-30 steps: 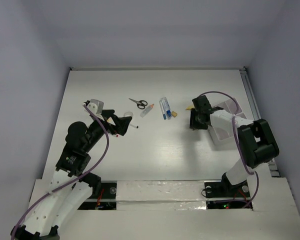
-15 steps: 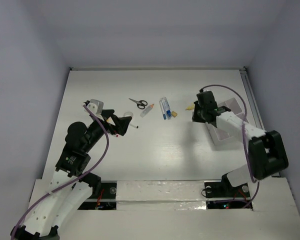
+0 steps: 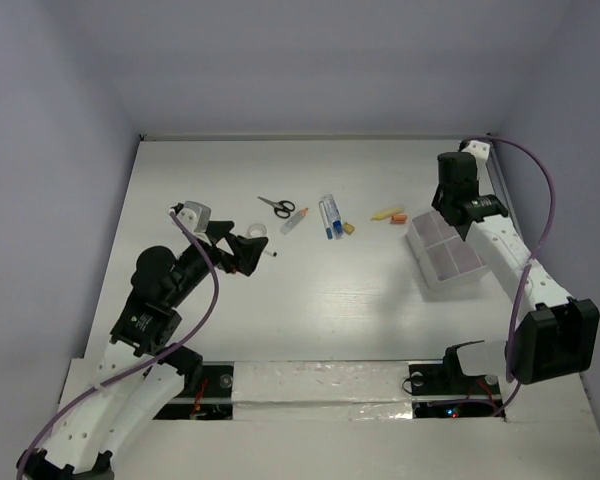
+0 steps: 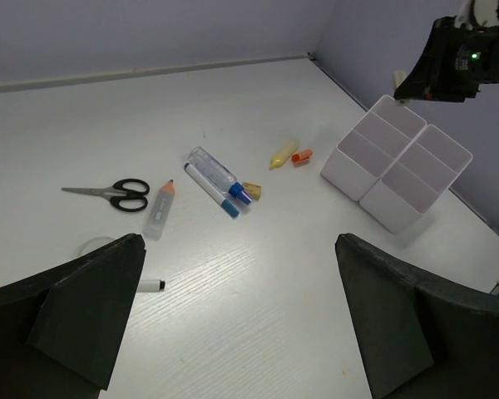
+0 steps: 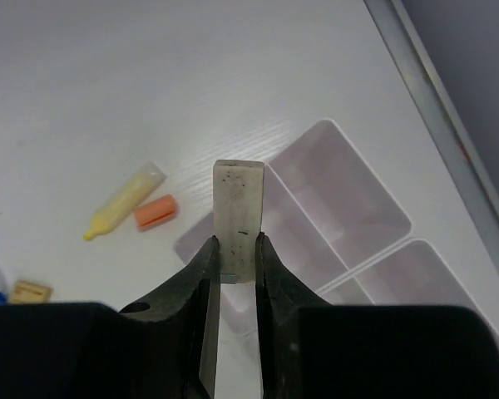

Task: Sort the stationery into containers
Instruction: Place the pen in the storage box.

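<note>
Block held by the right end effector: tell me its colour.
Off-white block, dark-flecked; right wrist view shows it best.

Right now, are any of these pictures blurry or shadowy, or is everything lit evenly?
Top external: soft, even light, only faint shadows on the table. Left wrist: the left gripper shows as two dark wedges, the scissors beyond crisp. Right wrist: the white block in the right gripper is sharp, without glare.

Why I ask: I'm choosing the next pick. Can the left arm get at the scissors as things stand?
Probably yes. The left claw is open and empty, and the scissors lie flat on the table just beyond it, with nothing on them; the orange-capped tube lies beside them, apart.
</note>
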